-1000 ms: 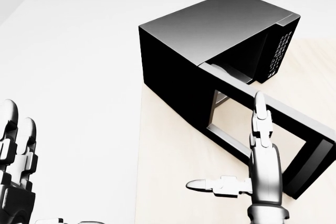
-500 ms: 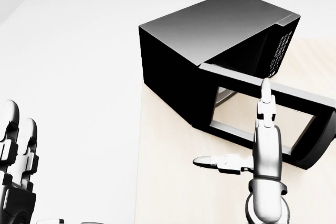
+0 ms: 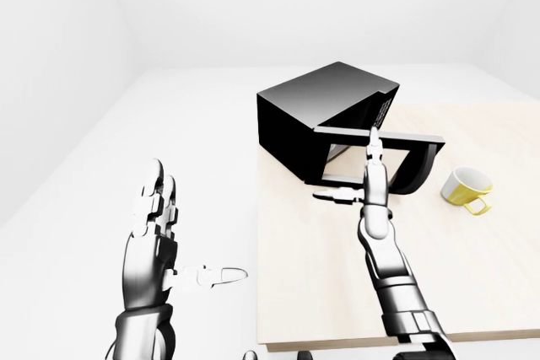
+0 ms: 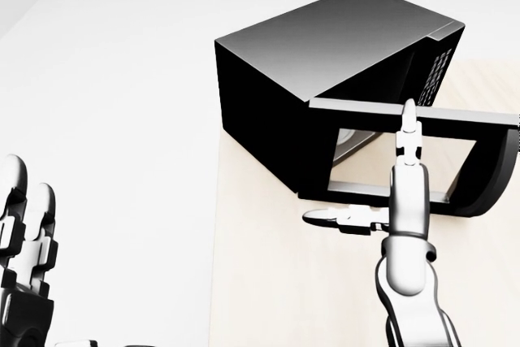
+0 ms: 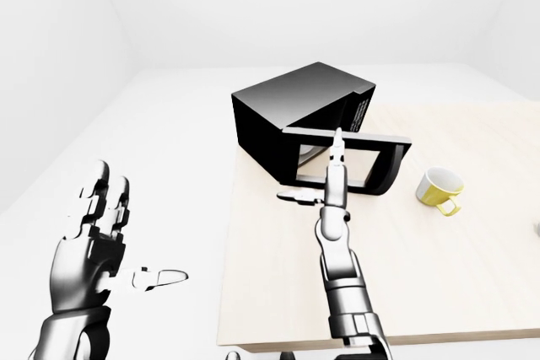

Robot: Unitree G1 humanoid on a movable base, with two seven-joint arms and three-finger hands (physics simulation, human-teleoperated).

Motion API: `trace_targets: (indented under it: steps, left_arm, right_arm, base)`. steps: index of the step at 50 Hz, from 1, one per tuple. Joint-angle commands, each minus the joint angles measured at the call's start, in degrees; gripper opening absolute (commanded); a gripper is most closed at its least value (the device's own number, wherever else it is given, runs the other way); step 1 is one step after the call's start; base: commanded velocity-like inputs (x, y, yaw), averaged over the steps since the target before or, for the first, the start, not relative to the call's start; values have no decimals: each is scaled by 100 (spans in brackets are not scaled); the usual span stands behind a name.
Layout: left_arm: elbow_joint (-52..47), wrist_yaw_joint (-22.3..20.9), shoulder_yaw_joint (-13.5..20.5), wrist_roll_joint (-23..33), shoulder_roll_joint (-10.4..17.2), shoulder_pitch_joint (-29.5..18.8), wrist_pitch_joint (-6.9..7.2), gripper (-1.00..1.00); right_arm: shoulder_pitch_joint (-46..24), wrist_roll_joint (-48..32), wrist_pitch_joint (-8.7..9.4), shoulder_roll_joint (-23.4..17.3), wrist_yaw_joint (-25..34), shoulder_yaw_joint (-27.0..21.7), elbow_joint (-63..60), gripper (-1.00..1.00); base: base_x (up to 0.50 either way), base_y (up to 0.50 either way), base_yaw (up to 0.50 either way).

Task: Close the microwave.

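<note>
The black microwave [image 4: 325, 46] stands on the pale wooden table [image 4: 268, 282], at the top of the head view. Its windowed door [image 4: 487, 170] hangs partly open, hinged at the left and swung out to the right. My right hand [image 4: 366, 168] is open, with straight fingers [image 4: 409, 132] reaching up over the door's outer face and the thumb pointing left. I cannot tell whether the fingers touch the door. My left hand [image 3: 198, 221] is open and empty, off the table's left side, far from the microwave.
A yellow mug [image 3: 466, 187] stands on the table to the right of the microwave door. The table's left edge [image 3: 258, 250] runs between my two hands. White floor and walls surround the table.
The door has swung from wide open toward the microwave, now roughly halfway. My right hand has moved up the view with it. The left hand has not moved.
</note>
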Motion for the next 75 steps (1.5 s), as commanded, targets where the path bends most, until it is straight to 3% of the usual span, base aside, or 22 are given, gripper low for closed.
trace_targets:
  steps: [1, 16, 22, 27, 38, 59, 65, 75]
  left_arm:
    - [-29, -13, 16, 1, -10, 5, 15, 100]
    - [-67, -49, 74, -19, -43, 7, 37, 100]
    - [-95, -51, 60, -19, -43, 41, 24, 100]
    - [-102, -54, 68, -28, -42, 36, 36, 100]
    - [-47, -50, 80, -20, -43, -5, 34, 100]
    - [-7, -50, 72, -13, -36, -16, -8, 100]
    - [4, 1, -16, 103, -31, 38, -96, 100]
    - [-10, 4, -23, 65, 3, 50, -80, 100]
  right_arm:
    - [-330, 220, 0, -17, 40, -21, 597, 100]
    - [-833, 212, 0, -26, 70, 47, 709, 100]
    - [-1049, -8, 196, 66, 102, 164, 484, 100]
    - [-1611, -19, 0, 67, 11, 152, 1382, 100]
    - [-2307, -80, 0, 152, -65, 234, 2031, 100]
    - [-4016, -31, 0, 200, -293, 173, 4716, 100]
    - [-4307, -129, 0, 205, -396, 186, 5228, 100]
    - [-4532, -214, 0, 215, -369, 116, 5597, 100]
  base:
    - [0, 0, 0]
    - [0, 0, 0]
    - [0, 0, 0]
    - [0, 0, 0]
    - [0, 0, 0]
    - [0, 0, 0]
    - [1, 0, 0]
    - [0, 0, 0]
